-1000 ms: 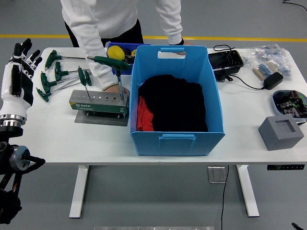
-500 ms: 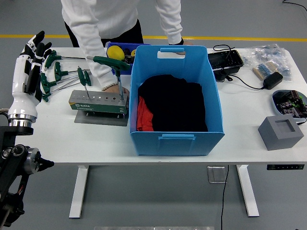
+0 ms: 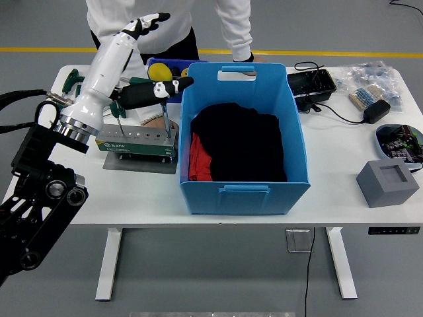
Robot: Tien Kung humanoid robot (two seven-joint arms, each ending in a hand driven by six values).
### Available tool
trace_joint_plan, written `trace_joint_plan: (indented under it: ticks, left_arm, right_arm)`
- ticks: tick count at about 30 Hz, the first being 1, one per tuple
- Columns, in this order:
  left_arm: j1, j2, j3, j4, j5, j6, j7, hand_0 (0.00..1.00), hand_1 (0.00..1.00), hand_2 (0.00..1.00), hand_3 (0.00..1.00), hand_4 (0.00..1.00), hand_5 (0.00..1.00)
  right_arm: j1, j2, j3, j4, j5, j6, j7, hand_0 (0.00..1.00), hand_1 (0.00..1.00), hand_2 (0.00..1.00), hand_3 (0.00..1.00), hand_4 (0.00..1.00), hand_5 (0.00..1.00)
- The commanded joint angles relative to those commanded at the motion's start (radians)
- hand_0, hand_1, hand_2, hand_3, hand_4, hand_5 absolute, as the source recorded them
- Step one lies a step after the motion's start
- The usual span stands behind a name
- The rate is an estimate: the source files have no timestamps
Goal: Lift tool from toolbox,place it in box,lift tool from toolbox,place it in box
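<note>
white table (image 3: 99, 191) (grey floor (image 3: 370, 26)) | left hand (image 3: 142, 56) – fingers spread, empty – above toolbox (image 3: 135, 141)

Workshop — yellow floor line (image 3: 317, 53), tool-strewn table (image 3: 132, 191)

A: Where does the camera sit?
B: One head view, high on the robot's side, looking forward and down over the white table (image 3: 119, 188), its near edge low in frame.
A: How close?
B: Far enough to take in the whole tabletop and floor beyond.

Bright, even lighting; sharp focus.
</note>
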Motion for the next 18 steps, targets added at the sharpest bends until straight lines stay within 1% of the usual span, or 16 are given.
trace_joint_plan:
  ticks: [2,3,6,8,9,11,14,15,16,18]
  left_arm:
    - [-0.052,0.005,0.034,0.035,0.085,-0.043,0.034,0.813,0.87,0.936,0.908,0.998,0.521]
    - [-0.075,0.007,0.049,0.051,0.13,-0.063,0.051,0.813,0.896,0.955,0.922,0.998,0.482]
    - [-0.128,0.013,0.088,0.097,0.245,-0.111,0.092,0.813,0.896,0.955,0.922,0.998,0.482]
    - [-0.156,0.018,0.108,0.126,0.255,-0.131,0.111,0.813,0.896,0.955,0.922,0.998,0.482]
    - [-0.174,0.022,0.119,0.145,0.255,-0.153,0.13,0.797,0.894,0.949,0.923,0.998,0.49]
    - [-0.198,0.026,0.129,0.169,0.255,-0.19,0.157,0.797,0.894,0.949,0.923,0.998,0.49]
    - [-0.243,0.029,0.148,0.207,0.255,-0.266,0.207,0.797,0.894,0.949,0.923,0.998,0.49]
    - [-0.258,0.029,0.154,0.217,0.255,-0.287,0.218,0.773,0.879,0.941,0.894,0.998,0.477]
    - [-0.277,0.03,0.164,0.228,0.255,-0.308,0.226,0.773,0.879,0.941,0.894,0.998,0.477]
    - [-0.304,0.032,0.18,0.243,0.255,-0.334,0.235,0.773,0.879,0.941,0.894,0.998,0.477]
  right_arm:
    - [0.002,0.002,-0.006,0.0,0.007,0.0,0.003,0.685,0.668,0.721,0.572,0.779,0.716]
    - [0.003,0.003,-0.013,0.0,0.015,0.001,0.005,0.685,0.666,0.721,0.572,0.779,0.716]
    - [0.003,0.009,-0.021,0.0,0.021,0.002,0.005,0.685,0.666,0.721,0.572,0.779,0.716]
    - [0.003,0.014,-0.029,0.0,0.027,0.003,0.006,0.685,0.666,0.721,0.572,0.779,0.716]
    - [0.003,0.017,-0.037,0.0,0.032,0.003,0.006,0.685,0.665,0.721,0.572,0.779,0.717]
    - [0.004,0.019,-0.041,0.0,0.035,0.004,0.005,0.685,0.665,0.721,0.572,0.779,0.717]
    - [0.003,0.021,-0.023,0.0,0.017,0.004,-0.001,0.685,0.665,0.721,0.572,0.779,0.717]
    - [0.004,0.02,-0.023,0.0,0.018,0.004,-0.001,0.685,0.666,0.721,0.572,0.78,0.719]
    - [0.006,0.017,-0.032,0.0,0.029,0.004,0.003,0.685,0.666,0.721,0.572,0.78,0.719]
    - [0.008,0.016,-0.017,0.0,0.012,0.003,-0.002,0.685,0.666,0.721,0.572,0.78,0.719]
